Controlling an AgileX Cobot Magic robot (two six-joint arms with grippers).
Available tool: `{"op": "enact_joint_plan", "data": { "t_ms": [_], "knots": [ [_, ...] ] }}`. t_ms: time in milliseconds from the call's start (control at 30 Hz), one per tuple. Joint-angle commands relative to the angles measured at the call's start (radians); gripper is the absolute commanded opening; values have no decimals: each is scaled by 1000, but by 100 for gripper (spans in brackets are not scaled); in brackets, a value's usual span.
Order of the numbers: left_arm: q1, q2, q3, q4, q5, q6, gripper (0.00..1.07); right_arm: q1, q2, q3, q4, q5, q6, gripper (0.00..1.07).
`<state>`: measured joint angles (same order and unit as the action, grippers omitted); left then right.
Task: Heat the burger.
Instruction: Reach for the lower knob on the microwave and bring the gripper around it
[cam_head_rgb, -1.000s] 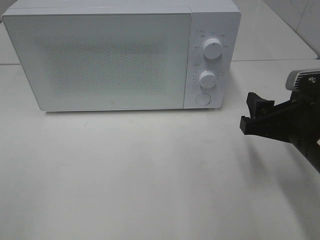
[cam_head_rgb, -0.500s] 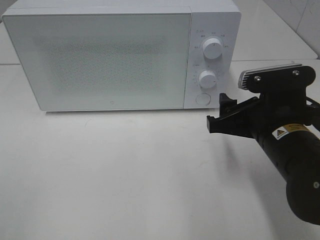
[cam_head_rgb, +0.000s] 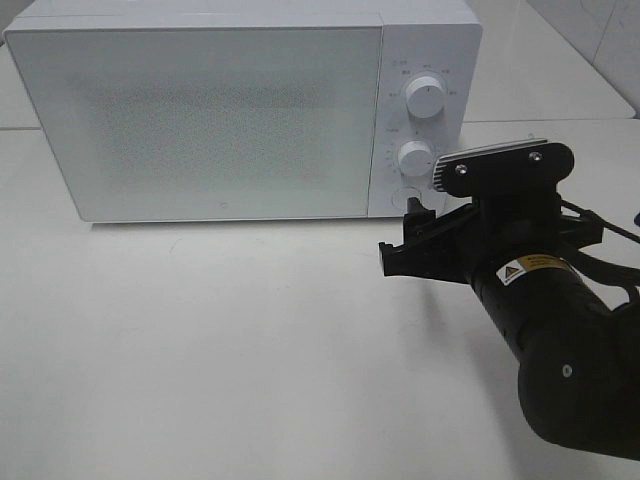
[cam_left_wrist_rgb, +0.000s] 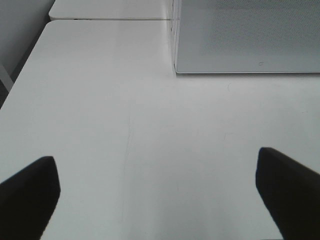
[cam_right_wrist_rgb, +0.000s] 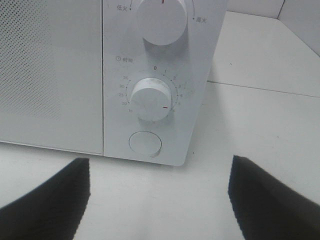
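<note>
White tabletop (cam_head_rgb: 250, 350) runs up to the shut microwave (cam_head_rgb: 200, 120), no burger visible anywhere, and the right gripper (cam_head_rgb: 398, 238), jaws spread and empty, points straight at its round button (cam_right_wrist_rgb: 145, 143), much nearer than the left gripper (cam_left_wrist_rgb: 155, 172).

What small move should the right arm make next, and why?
Probably ease the right gripper forward onto the round button: its jaws are open, the button sits centred ahead of them, and the microwave door is shut with no burger visible.
</note>
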<state>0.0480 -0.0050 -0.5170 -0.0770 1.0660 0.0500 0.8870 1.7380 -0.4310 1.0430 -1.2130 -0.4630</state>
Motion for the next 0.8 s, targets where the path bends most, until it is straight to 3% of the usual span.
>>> {"op": "enact_joint_plan", "data": {
  "t_ms": [33, 367, 800],
  "knots": [
    [2, -25, 1, -1, 4, -5, 100, 4, -1, -5, -6, -185, -7, 76],
    [2, -25, 1, -1, 4, -5, 100, 4, -1, -5, -6, -180, 146, 76],
    [2, -25, 1, -1, 4, -5, 100, -19, -1, -12, -7, -185, 141, 76]
  ]
}}
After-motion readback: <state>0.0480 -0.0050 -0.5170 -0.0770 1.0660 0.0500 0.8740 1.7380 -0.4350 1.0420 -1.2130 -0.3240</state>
